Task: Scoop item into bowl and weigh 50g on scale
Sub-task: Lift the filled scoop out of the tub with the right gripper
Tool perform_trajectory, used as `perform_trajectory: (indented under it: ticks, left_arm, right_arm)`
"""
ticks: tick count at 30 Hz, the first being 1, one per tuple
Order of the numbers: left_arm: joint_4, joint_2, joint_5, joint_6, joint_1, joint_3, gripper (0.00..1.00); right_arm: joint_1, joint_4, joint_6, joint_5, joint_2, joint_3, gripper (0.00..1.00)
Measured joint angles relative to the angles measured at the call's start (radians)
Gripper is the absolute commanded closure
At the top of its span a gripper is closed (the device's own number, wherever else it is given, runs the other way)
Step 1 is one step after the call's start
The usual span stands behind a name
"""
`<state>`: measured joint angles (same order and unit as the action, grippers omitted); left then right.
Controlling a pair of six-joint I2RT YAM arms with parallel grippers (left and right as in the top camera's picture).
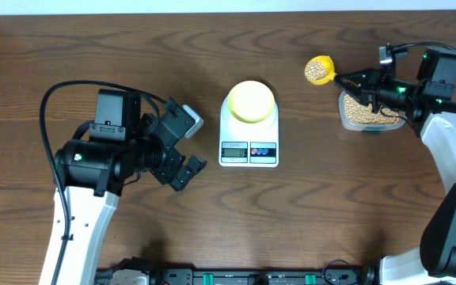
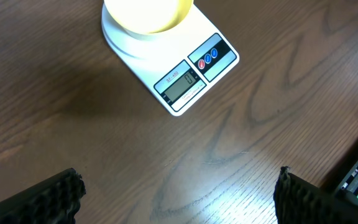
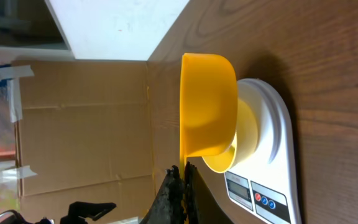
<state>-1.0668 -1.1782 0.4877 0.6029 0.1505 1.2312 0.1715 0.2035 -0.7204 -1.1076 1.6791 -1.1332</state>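
Left fingers (image 2: 42,199) wide apart, empty | right fingers (image 3: 178,196) clamped on scoop (image 3: 207,106) of beans (image 1: 317,70) | bowl (image 1: 252,100) on scale (image 1: 248,152)

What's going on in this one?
The right gripper is shut on the handle of a yellow scoop loaded with beans. The scoop is between the tub of beans and the scale, not yet over the bowl. The bowl sits on the scale's platform, and no beans show in it. The left gripper is open and holds nothing, left of the scale.
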Motion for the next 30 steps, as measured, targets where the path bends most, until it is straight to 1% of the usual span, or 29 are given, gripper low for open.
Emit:
perform_trajectory:
  ticks: [14, 30]
  left_arm:
    - [0.0, 0.0, 0.0, 0.0, 0.0, 0.0, 0.0]
    - [0.0, 0.0, 0.0, 0.0, 0.0, 0.0, 0.0]
  right_arm:
    - [-0.042, -0.099, -0.042, 0.013, 0.0, 0.0, 0.99]
    - [-0.082, -0.143, -0.076, 0.093, 0.0, 0.0, 0.99]
